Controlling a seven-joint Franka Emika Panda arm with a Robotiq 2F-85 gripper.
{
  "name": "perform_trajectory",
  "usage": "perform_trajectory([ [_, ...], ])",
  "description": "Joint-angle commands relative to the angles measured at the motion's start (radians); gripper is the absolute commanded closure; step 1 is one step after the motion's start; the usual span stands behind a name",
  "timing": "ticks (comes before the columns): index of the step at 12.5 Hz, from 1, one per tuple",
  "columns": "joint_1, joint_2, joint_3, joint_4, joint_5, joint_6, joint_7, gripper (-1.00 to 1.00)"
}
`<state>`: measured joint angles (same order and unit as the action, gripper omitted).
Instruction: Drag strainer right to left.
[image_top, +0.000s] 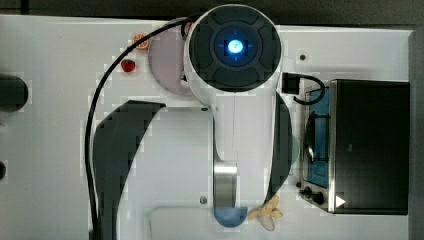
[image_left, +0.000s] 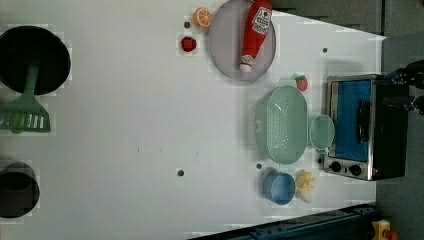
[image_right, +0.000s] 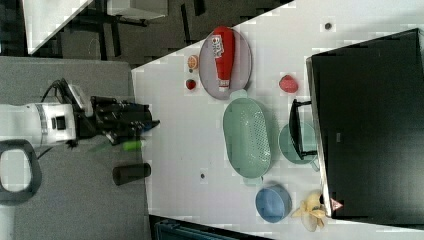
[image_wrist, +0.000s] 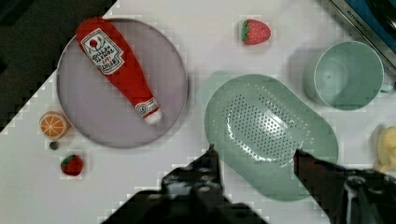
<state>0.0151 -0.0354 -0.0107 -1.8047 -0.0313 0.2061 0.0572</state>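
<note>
My pincer (image_wrist: 254, 154) hangs over the table (image_left: 125, 125) with its two dark fingers (image_wrist: 211, 161) spread wide and nothing between them — in the wrist view the strainer's near rim lies in the gap, below the tips, not gripped.

The strainer (image_left: 286, 124) sits right of centre in the left view, its long side running top to bottom of the frame. Just to its right stands the small green cup (image_left: 321, 132), and beyond that the toaster oven (image_left: 365, 127) at the frame's right edge. Below the strainer are the blue bowl (image_left: 280, 187) and, beside it, a yellow banana toy (image_left: 305, 186). Above it, in the upper middle of the frame, a grey plate (image_left: 225, 50) carries a red ketchup bottle (image_left: 254, 30); a strawberry (image_left: 301, 82) lies near the strainer's upper end.

In the right view my arm (image_right: 50, 125) reaches in from the left of the frame — well apart from the strainer (image_right: 246, 137).
</note>
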Motion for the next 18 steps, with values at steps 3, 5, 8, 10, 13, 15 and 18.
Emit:
perform_trajectory([
  [3, -0.027, -0.512, -0.058, -0.342, -0.003, -0.18, 0.028, -0.99],
  [5, -0.027, -0.492, -0.054, -0.375, -0.003, -0.166, 0.031, -1.0],
  [8, -0.026, -0.418, -0.046, -0.458, -0.003, -0.086, 0.105, -1.0],
  [10, -0.025, -0.343, -0.046, -0.52, -0.003, 0.029, 0.205, -1.0],
  [13, -0.023, -0.203, -0.044, -0.592, -0.003, 0.233, 0.356, -1.0],
  [15, -0.022, -0.104, -0.038, -0.622, -0.003, 0.387, 0.397, -1.0],
  [18, -0.021, 0.043, -0.025, -0.651, -0.002, 0.61, 0.409, -1.0],
])
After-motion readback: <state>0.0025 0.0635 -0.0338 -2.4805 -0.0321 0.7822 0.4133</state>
